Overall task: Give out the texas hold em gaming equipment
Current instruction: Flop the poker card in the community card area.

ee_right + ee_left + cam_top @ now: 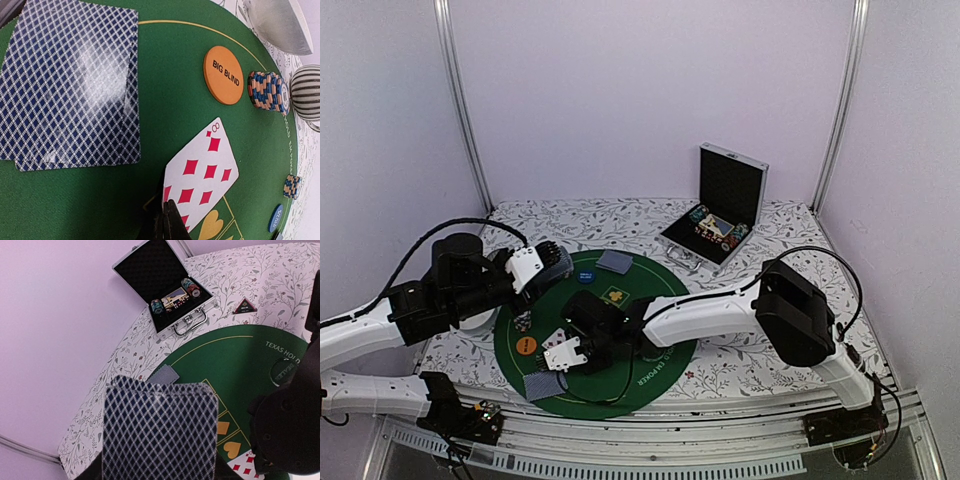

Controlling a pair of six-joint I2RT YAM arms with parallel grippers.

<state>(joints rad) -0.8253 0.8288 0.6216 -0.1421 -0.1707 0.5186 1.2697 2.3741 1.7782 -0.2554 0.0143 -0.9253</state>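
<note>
My left gripper [552, 265] grips a deck of blue-backed playing cards [160, 430] and holds it above the left edge of the round green mat [660, 300]. The deck hides its fingers in the left wrist view. My right gripper [170, 212] is shut on a corner of a face-up eight of diamonds [202, 170], low over the mat. Two overlapping face-down cards [70, 85] lie beside it. An orange BIG BLIND disc [223, 75], a chip stack [267, 91], a smaller stack [292, 186] and a blue disc [275, 218] sit on the mat. A dark red-edged triangle [244, 306] lies off the mat.
An open aluminium case [720, 215] holding more chips and cards stands at the back right. Another face-down card [613, 261] lies at the mat's far side. A striped cup [306, 92] and a white bowl [280, 25] stand just off the mat's left edge.
</note>
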